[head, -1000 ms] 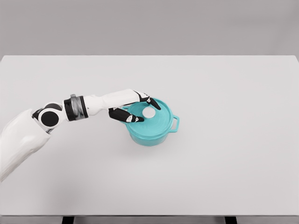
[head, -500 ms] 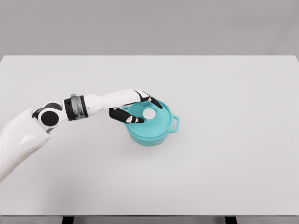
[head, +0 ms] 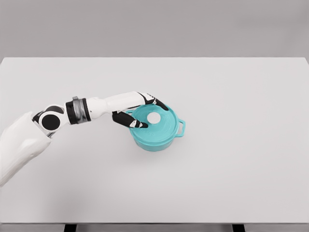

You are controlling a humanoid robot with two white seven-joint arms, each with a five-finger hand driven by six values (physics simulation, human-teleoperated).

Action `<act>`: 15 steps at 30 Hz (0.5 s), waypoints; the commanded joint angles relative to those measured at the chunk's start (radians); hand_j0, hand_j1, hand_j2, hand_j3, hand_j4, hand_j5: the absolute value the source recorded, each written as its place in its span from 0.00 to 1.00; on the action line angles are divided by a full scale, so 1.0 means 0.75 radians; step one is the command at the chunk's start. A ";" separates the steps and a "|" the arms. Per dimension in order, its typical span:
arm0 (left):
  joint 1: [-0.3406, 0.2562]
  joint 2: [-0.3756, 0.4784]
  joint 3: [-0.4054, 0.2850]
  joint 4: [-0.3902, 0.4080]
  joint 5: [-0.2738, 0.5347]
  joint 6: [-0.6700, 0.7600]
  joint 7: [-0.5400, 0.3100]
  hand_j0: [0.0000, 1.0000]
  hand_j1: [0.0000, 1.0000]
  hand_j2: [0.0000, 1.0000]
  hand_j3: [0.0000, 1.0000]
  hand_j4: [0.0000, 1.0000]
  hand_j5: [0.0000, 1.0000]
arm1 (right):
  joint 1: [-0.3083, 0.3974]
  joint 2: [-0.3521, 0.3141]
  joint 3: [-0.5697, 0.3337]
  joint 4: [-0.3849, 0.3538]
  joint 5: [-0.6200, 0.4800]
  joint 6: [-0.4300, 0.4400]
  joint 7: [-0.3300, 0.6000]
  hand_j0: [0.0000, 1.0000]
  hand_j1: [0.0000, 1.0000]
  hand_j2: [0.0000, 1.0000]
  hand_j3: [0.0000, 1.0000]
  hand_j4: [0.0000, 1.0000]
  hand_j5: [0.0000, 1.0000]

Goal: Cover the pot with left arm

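Lid (head: 155, 121) settled flat; handle (head: 181, 128) points right.

1 pot (head: 157, 140), 1 lid (head: 155, 123), 1 hand (head: 136, 112), 1 table (head: 231, 159).

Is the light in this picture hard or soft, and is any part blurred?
Head view: soft, even light; only a faint shadow on the table under the pot and left hand; no glare on the lid; all sharp.

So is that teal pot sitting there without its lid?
No, the teal lid with its white knob sits on the pot, and the left robot hand rests at its edge.
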 commanded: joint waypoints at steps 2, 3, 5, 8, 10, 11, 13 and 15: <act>-0.002 0.000 0.002 -0.002 0.010 0.002 0.000 0.81 0.81 0.81 0.81 0.81 0.81 | 0.000 0.000 0.000 0.000 0.001 -0.001 0.000 1.00 1.00 1.00 1.00 1.00 1.00; -0.002 0.000 0.002 -0.002 0.010 0.002 -0.002 0.81 0.81 0.81 0.81 0.81 0.81 | 0.000 0.000 0.000 0.000 0.001 -0.001 0.000 1.00 1.00 1.00 1.00 1.00 1.00; -0.004 -0.002 0.002 -0.002 0.014 0.002 -0.004 0.81 0.81 0.81 0.81 0.81 0.81 | 0.000 0.000 0.000 0.000 0.001 -0.001 0.000 1.00 1.00 1.00 1.00 1.00 1.00; -0.004 0.007 0.000 -0.016 0.035 0.002 -0.007 0.82 0.82 0.82 0.82 0.82 0.82 | 0.000 0.000 0.000 0.000 0.001 -0.001 0.000 1.00 1.00 1.00 1.00 1.00 1.00; -0.004 0.011 0.000 -0.016 0.045 0.002 -0.007 0.83 0.83 0.83 0.83 0.83 0.83 | 0.000 0.000 0.000 0.000 0.001 -0.001 0.000 1.00 1.00 1.00 1.00 1.00 1.00; -0.004 0.011 0.000 -0.016 0.045 0.002 -0.009 0.84 0.84 0.84 0.84 0.84 0.84 | 0.000 0.000 0.000 0.000 0.001 -0.001 0.000 1.00 1.00 1.00 1.00 1.00 1.00; -0.006 0.011 0.000 -0.016 0.045 0.002 -0.011 0.85 0.85 0.85 0.85 0.85 0.85 | 0.000 0.000 0.000 0.000 0.001 -0.001 0.000 1.00 1.00 1.00 1.00 1.00 1.00; -0.008 0.011 0.002 -0.016 0.055 0.002 -0.011 0.85 0.85 0.85 0.85 0.85 0.85 | 0.000 0.000 0.000 0.000 0.001 -0.001 0.000 1.00 1.00 1.00 1.00 1.00 1.00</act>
